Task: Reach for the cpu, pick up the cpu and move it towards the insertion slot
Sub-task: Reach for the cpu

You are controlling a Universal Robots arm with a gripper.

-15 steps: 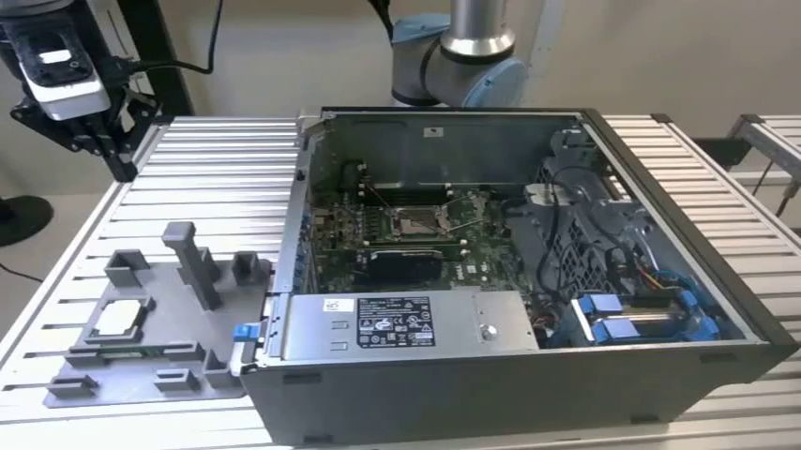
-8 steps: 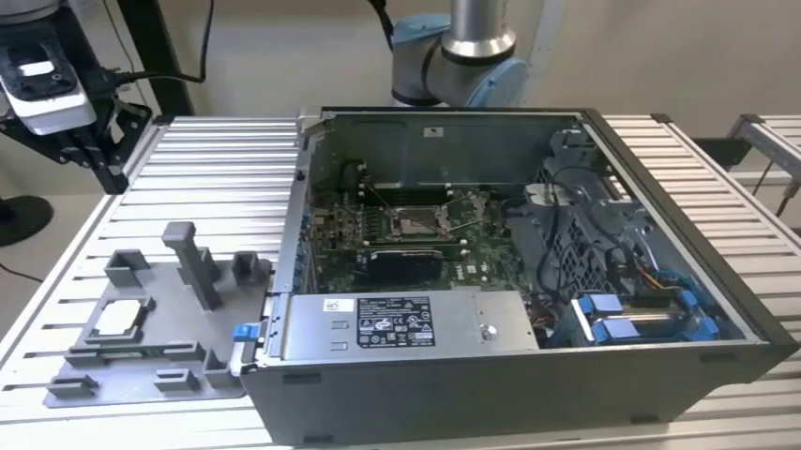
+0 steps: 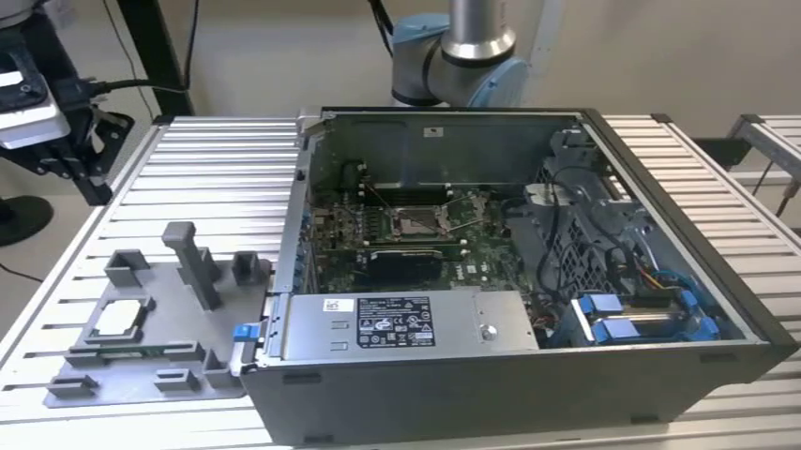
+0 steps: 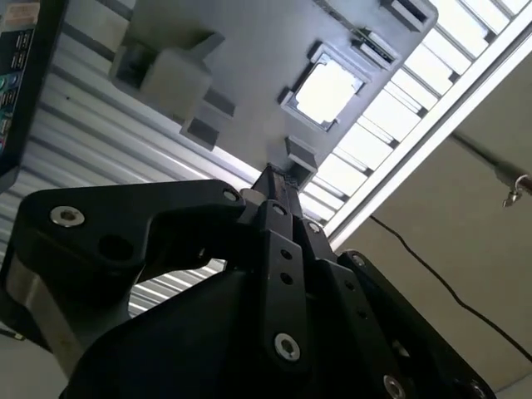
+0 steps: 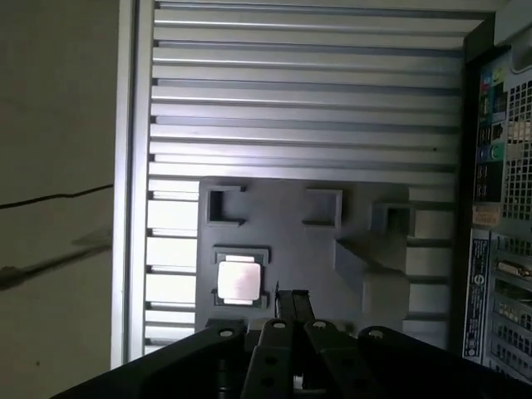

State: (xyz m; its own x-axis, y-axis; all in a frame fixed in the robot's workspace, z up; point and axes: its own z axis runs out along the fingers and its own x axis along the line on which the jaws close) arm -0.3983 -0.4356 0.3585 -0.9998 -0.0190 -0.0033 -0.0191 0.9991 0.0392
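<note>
The cpu (image 3: 115,319) is a small silvery square chip lying flat in a recess of the grey fixture plate (image 3: 150,380) on the table, at the exterior view's left. Both wrist views show the cpu (image 5: 239,280) (image 4: 330,87) from above. My gripper (image 3: 69,164) hangs high over the table's far left edge, well apart from the chip. Its black fingertips (image 5: 291,303) (image 4: 277,179) are pressed together with nothing between them. The insertion slot (image 3: 419,221) is a silver-framed socket on the green board inside the open computer case.
The open computer case (image 3: 526,281) (image 5: 499,208) stands on the ribbed metal table (image 3: 213,169) to the right of the fixture plate. Grey upright blocks (image 3: 194,267) rise from the plate near the chip. The arm's base (image 3: 457,56) stands behind the case.
</note>
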